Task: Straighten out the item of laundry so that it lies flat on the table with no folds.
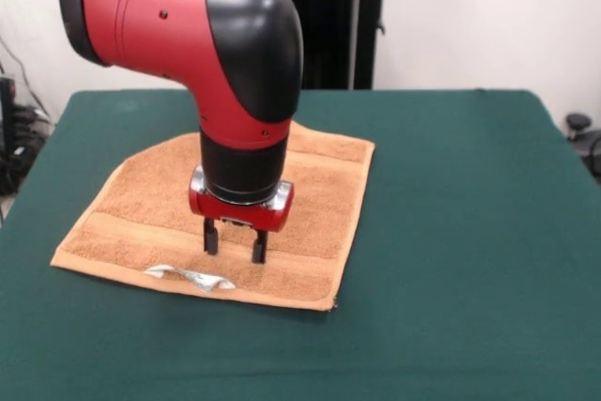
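The item of laundry is an orange-tan terry towel spread out on the dark green table, left of centre. It looks nearly flat, with a woven band near its front edge and a crumpled white tag at that edge. The red and black arm comes down over the towel's middle and hides part of it. My gripper hangs just above the towel's front band, open, with nothing between its two black fingers.
The arm's bulky elbow stands over the towel's centre. Green felt surrounds the towel on all sides, widest to the right and front. Cables and dark objects lie beyond the table's left edge.
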{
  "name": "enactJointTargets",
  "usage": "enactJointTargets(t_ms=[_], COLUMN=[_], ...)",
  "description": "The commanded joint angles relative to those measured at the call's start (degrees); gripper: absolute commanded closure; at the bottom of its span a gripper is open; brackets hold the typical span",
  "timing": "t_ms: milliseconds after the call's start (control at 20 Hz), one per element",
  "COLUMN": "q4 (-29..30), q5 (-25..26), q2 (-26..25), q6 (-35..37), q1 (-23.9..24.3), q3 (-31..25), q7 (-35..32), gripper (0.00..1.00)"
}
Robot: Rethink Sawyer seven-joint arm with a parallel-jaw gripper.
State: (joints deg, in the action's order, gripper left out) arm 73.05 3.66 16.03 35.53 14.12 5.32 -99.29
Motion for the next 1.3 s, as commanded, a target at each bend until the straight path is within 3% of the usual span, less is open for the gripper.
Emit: enactJointTargets(t_ms=[50, 750, 1100, 1300], q4=[-7.2, -33.5, -36.2, -33.4], q5=[-4.7, -7.9, -11.0, -11.8], q2=[-4.6, -22.0, -24.0, -22.9], q6=[-0.7, 1.2, 2.4, 1.0], q1=[-4.3, -10.8, -11.2, -11.2], q3=[-5.5, 4.8, 6.3, 6.5], q7=[-12.1, -22.5, -22.3, -21.6], gripper=[0.00, 0.00, 0.00, 0.00])
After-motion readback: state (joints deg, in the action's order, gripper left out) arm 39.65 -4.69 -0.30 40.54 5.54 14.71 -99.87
